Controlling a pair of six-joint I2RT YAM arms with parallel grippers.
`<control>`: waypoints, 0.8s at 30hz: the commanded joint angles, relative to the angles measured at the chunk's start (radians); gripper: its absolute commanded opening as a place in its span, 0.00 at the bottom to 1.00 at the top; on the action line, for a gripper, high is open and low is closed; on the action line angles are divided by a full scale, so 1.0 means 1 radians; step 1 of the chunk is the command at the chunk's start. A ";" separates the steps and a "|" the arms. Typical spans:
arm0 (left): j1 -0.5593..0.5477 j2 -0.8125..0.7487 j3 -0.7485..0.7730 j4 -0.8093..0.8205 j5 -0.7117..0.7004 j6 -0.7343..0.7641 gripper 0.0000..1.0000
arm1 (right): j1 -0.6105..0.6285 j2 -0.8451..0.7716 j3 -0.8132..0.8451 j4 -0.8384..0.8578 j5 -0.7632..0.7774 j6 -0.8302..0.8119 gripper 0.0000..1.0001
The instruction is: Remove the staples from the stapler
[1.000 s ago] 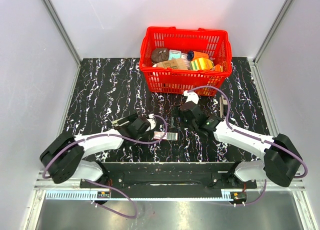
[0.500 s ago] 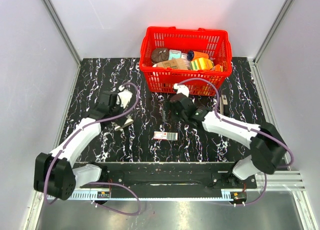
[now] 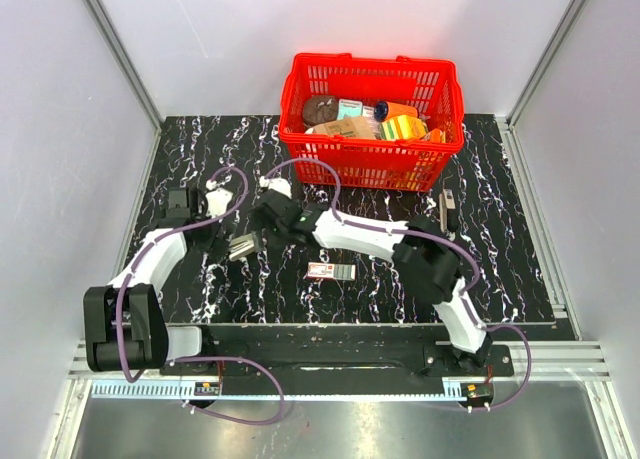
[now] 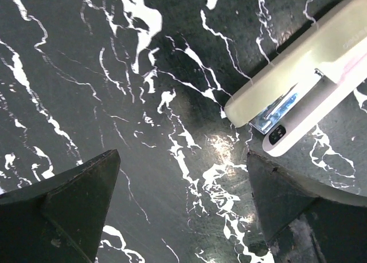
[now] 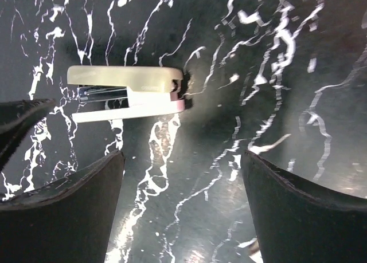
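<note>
The stapler was seen lying on the black, white-veined tabletop. It lay at about 7 o'clock from the red basket and 10 o'clock from the small labelled box. From above it was shown only as a pale, shiny stub, too small for its parts to be told.

In the left wrist view its rear was cut off by the frame edge at 2 o'clock, so only the front end was shown. In the right wrist view it was shown whole, at 10 o'clock, lying on its side. A rounded cream cover, a smooth white base and a thin metal channel with a bluish glint between them were visible. Whether staples sat in that channel could not be made out, and the embossed lettering on the cover was too small to be read.

The left gripper was held spread wide, its blunt matte-black fingers apart above the table, gripping nothing, with the stapler clear of them. The right gripper was likewise spread, and nothing was held.

A dark tapered shape, cut off at 9 o'clock in the right wrist view, could not be identified. A slim dark bar with a pale strip lay at 5 o'clock from the basket, too small to be named. The packets in the basket were partly hidden by its plastic lattice wall.
</note>
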 commanded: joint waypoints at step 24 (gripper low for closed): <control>-0.062 -0.063 -0.136 0.082 0.269 0.222 0.86 | -0.001 0.039 0.007 0.006 -0.041 0.233 0.86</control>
